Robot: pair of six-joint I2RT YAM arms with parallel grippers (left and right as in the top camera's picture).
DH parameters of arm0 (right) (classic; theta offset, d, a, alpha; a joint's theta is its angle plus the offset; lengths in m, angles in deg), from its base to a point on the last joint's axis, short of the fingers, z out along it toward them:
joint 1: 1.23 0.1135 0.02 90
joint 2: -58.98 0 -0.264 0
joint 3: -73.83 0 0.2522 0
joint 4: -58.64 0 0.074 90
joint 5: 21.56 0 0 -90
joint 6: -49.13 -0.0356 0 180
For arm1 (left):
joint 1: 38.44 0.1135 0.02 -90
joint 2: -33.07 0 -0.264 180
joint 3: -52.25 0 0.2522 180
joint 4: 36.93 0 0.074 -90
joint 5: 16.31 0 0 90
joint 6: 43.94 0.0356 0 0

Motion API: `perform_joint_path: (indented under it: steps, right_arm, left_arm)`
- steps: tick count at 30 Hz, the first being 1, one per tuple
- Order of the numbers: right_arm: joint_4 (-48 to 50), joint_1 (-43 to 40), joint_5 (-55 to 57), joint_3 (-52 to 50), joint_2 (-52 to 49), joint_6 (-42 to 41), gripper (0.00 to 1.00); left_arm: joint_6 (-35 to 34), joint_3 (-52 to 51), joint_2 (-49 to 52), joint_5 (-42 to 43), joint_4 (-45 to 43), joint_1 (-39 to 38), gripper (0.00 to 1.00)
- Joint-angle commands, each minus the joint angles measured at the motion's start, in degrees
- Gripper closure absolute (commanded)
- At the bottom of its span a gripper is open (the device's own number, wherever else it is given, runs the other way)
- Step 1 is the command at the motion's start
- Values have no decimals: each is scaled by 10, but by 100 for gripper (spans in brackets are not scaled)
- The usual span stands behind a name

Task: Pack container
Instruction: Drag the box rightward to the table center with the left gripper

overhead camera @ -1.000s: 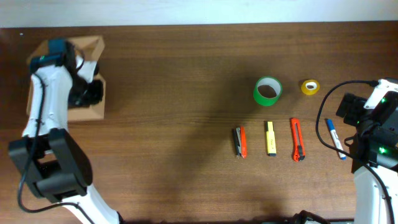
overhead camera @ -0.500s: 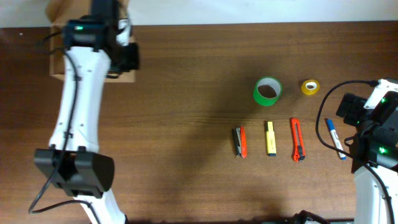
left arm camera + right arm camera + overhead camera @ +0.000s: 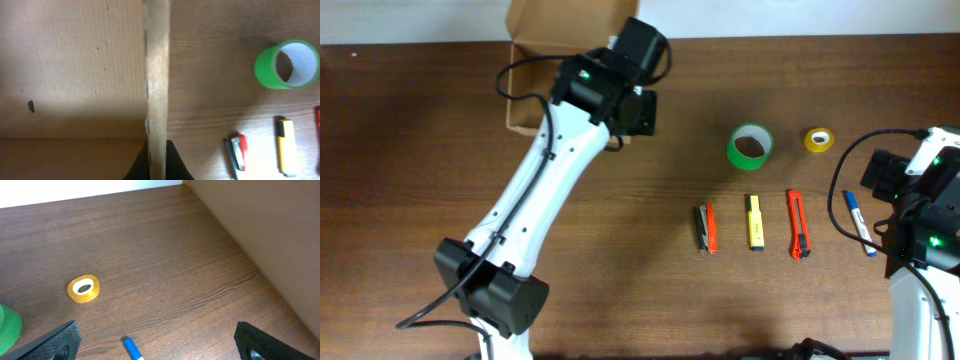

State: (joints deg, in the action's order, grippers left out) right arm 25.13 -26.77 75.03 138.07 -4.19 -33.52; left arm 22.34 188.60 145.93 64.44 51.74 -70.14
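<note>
The container, a plain brown cardboard box with its flap up, is at the table's back edge, left of centre. My left gripper is shut on its right wall. In the left wrist view that wall's edge runs straight up between my two black fingers, with the box's inside on the left. My right gripper hangs open at the far right with nothing in it, and the tip of a blue marker lies below it.
Right of centre lie a green tape roll, a small yellow tape roll, a red-and-black tool, a yellow highlighter, an orange box cutter and the blue marker. A tan panel stands beyond the table's right edge.
My left arm has swung from the far left to the back centre, bringing the container along in its grip. The right arm and the loose items have not moved.
</note>
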Motion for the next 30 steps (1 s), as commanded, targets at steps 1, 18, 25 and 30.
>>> perform_joint_path:
  steps: [1, 18, 25, 30]
  right_arm:
    - [2, -3, 7, 12, 0, -3, 1]
    - [2, -3, 7, 12, 0, -3, 1]
    - [2, -3, 7, 12, 0, -3, 1]
    - [2, -3, 7, 12, 0, -3, 1]
  left_arm:
    - [-67, 12, 15, -34, 9, -7, 98]
    - [-114, 12, 129, -17, -19, -30, 98]
    - [-132, 12, 146, -7, -63, -42, 98]
    - [-158, 12, 157, -11, -84, -56, 98]
